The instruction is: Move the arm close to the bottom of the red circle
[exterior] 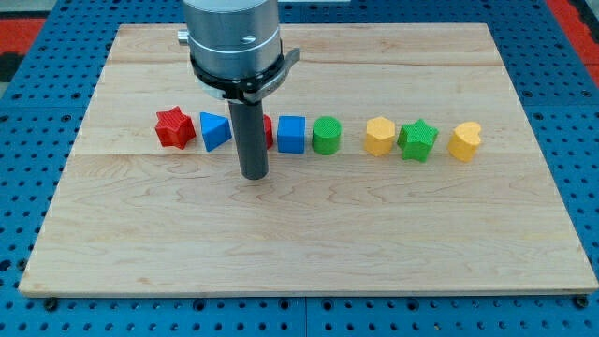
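One red circle (pixel 268 131) mostly hidden behind rod; my tip (pixel 255 175) sits just below it, toward view's bottom. No jaws on rig, so no state to tell.

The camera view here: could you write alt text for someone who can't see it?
A dark rod's tip rests on a wooden board, just below a mostly hidden red block in a row of blocks. From the view's left: red star, blue triangle, the hidden red one, blue cube, green cylinder, yellow hexagon, green star, yellow heart.
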Controlling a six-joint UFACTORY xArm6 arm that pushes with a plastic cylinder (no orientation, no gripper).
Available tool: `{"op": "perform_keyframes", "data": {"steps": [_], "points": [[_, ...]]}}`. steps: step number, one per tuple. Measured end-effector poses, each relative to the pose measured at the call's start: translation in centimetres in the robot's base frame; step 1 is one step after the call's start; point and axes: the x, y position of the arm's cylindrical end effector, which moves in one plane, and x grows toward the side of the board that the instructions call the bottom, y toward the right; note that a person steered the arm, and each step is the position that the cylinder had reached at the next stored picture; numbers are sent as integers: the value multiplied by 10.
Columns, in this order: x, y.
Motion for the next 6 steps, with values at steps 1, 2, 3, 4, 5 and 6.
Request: {"op": "perform_keyframes", "data": {"steps": [1,2,3,4,5,6], "points": [[0,-1],[-1,-1],[-1,-1],[-1,-1],[-1,3],[-1,9]]}}
